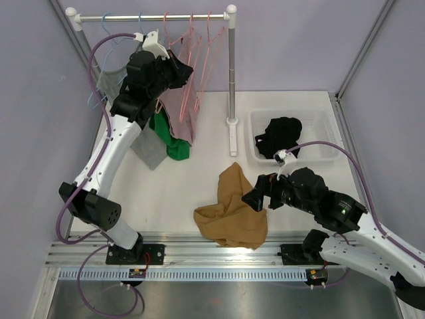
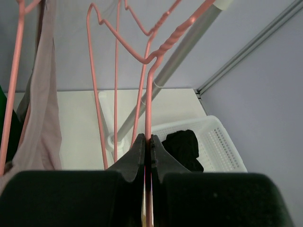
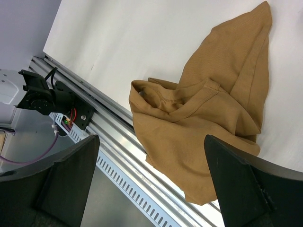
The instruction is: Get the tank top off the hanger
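Observation:
The tan tank top [image 1: 232, 209] lies crumpled on the table by the front edge, free of any hanger; in the right wrist view the tank top [image 3: 203, 118] shows its neckline. My right gripper [image 1: 254, 198] hovers just right of and above it, jaws wide apart and empty [image 3: 151, 142]. Up at the rack, my left gripper [image 1: 186, 72] is shut on the wire of a bare pink hanger [image 2: 149, 94], which runs between the closed fingertips [image 2: 147, 138].
The clothes rack rail [image 1: 153, 16] holds more pink hangers [image 1: 199, 53] and blue hangers [image 1: 109, 26], with mauve [image 1: 176, 109], green [image 1: 169, 139] and grey [image 1: 149, 149] garments. Its pole [image 1: 232, 66] stands mid-table. A white basket [image 1: 312, 126] holds a black garment [image 1: 279, 136].

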Controlling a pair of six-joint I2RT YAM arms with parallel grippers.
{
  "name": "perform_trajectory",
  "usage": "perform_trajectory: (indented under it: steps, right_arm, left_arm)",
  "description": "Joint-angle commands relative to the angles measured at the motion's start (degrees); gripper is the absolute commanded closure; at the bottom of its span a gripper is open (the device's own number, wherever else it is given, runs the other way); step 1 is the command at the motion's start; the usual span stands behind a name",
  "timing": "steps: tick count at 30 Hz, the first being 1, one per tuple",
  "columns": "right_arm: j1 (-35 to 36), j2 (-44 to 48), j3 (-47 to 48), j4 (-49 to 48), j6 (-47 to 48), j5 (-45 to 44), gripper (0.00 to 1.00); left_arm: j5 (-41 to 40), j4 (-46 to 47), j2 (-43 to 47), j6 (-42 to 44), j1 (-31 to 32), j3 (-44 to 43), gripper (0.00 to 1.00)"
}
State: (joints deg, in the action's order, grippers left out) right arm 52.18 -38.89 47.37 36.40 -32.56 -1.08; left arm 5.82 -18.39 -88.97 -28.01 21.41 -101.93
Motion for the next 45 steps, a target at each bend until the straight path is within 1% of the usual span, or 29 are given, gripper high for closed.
perform_trajectory:
  steps: [1, 3, 4, 5, 7, 9, 11, 14, 16, 17, 19, 21, 23, 24, 26, 27, 29, 30, 31, 32, 34, 35, 38, 39, 40, 41, 42, 43, 45]
  right_arm:
    - [0.46, 1.10, 1.58, -0.19, 1.18, -1.64, 0.00]
    - [0.38, 1.19, 0.97, -0.28, 1.09, -1.47, 0.00]
    - [0.38, 1.28, 0.70, -0.45, 0.92, -1.21, 0.00]
    - [0.46, 1.28, 0.53, -0.72, 0.83, -1.03, 0.00]
    - [0.38, 1.36, -0.44, -1.16, 0.65, -0.59, 0.01]
    - [0.46, 1.02, -1.23, -1.77, 0.48, -0.15, 0.00]
    - [0.46, 0.75, -1.67, -2.30, 0.48, 0.11, 0.00]
    - [0.46, -0.04, -2.20, -2.74, 1.00, -0.15, 0.00]
    - [0.38, -1.09, -2.11, -2.83, 1.18, -0.06, 0.00]
    - [0.38, -1.44, -2.02, -3.09, 1.44, 0.20, 0.01]
    - [0.46, -2.50, -1.85, -3.27, 1.62, 0.64, 0.00]
    - [0.46, -3.55, -1.85, -3.88, 1.71, 0.82, 0.00]
    - [0.38, -4.26, -1.94, -4.58, 1.79, 0.82, 0.01]
    - [0.38, -5.22, -1.94, -4.85, 1.88, 0.82, 0.01]
    - [0.38, -6.54, -1.76, -5.37, 2.41, 0.82, 0.00]
    - [0.38, -8.02, -1.50, -5.38, 2.58, 0.82, 0.01]
    - [0.38, -9.61, -0.97, -5.55, 3.11, 0.91, 0.01]
    - [0.38, -11.19, -0.71, -5.64, 3.11, 0.65, 0.00]
    - [0.38, -12.16, -0.62, -5.64, 3.11, 0.03, 0.00]
    - [0.38, -13.04, -0.10, -5.73, 3.20, -0.23, 0.01]
    - [0.46, -16.55, 0.61, -5.12, 3.81, -0.76, 0.01]
    - [0.46, -17.96, 1.40, -4.85, 4.08, -1.20, 0.00]
    - [1.16, -23.32, 2.63, -3.88, 4.52, -4.71, 0.01]
    - [1.69, -25.86, 2.90, -3.88, 4.43, -5.85, 0.01]
    - [2.39, -27.10, 2.99, -3.88, 3.91, -7.78, 0.00]
    - [3.01, -28.42, 3.51, -3.88, 3.64, -8.49, 0.01]
    - [3.53, -31.04, 3.69, -3.80, 3.20, -9.89, 0.00]
    - [4.15, -32.46, 4.04, -3.62, 2.42, -10.51, 0.00]
    - [6.61, -36.58, 5.18, -3.36, 1.97, -12.53, 0.00]
  left_arm:
    - [-0.11, 3.45, -4.35, 1.73, -0.75, -7.48, 1.00]
    - [0.41, 2.06, -7.52, 1.55, -1.45, -13.18, 1.00]
    - [0.33, 1.44, -10.67, 1.47, -1.63, -15.21, 1.00]
    - [0.50, 0.82, -12.09, 1.38, -1.98, -19.06, 1.00]
    - [1.81, 0.46, -15.60, 1.20, -2.25, -21.46, 1.00]
    - [1.91, -0.76, -17.28, 0.77, -2.34, -24.00, 1.00]
    - [2.26, -1.21, -17.73, 0.15, -2.34, -23.76, 1.00]
    - [2.17, 1.51, -15.81, -0.73, -2.34, -17.44, 0.99]
    - [2.09, 2.66, -14.39, -0.91, -2.34, -14.19, 0.94]
    - [2.00, 2.49, -14.22, -0.82, -2.34, -14.00, 0.87]
    - [2.52, 1.43, -13.60, -0.38, -2.34, -14.00, 0.83]
    - [2.87, 1.08, -12.20, -0.38, -2.34, -13.91, 0.67]
    - [2.96, 0.82, -11.06, -0.03, -2.34, -13.82, 0.56]
    - [3.05, 0.21, -10.44, 0.15, -2.34, -13.82, 0.47]
    - [2.88, -0.50, -8.07, 0.76, -2.34, -13.65, 0.38]
    - [2.35, -1.29, -7.19, 0.94, -2.34, -13.30, 0.27]
    - [1.65, -1.73, -3.77, 1.38, -2.34, -12.25, 0.18]
    - [1.21, -2.17, -2.36, 1.47, -2.34, -11.02, 0.05]
    - [0.95, -2.35, -0.96, 2.08, -2.34, -10.31, 0.01]
    - [0.86, -2.78, 1.75, 2.17, -2.34, -9.52, 0.01]
    - [0.85, -4.01, 4.23, 2.43, -2.34, -7.85, 0.01]
    - [1.03, -6.02, 7.03, 2.52, -2.34, -7.41, 0.01]
    - [2.26, -10.42, 11.78, 2.70, -2.25, -4.52, 0.01]
    - [2.44, -12.78, 15.98, 2.78, -2.25, -2.85, 0.01]
    - [2.18, -13.77, 18.28, 3.22, -2.25, 1.51, 0.01]
    - [1.39, -15.95, 20.74, 3.22, -2.16, 3.65, 0.01]
    - [-1.66, -16.49, 26.60, 3.14, -2.07, 6.19, 0.01]
    - [-3.17, -16.59, 29.44, 2.96, -1.99, 12.74, 0.01]
    - [-7.38, -17.46, 35.85, 2.61, -1.90, 18.84, 0.01]
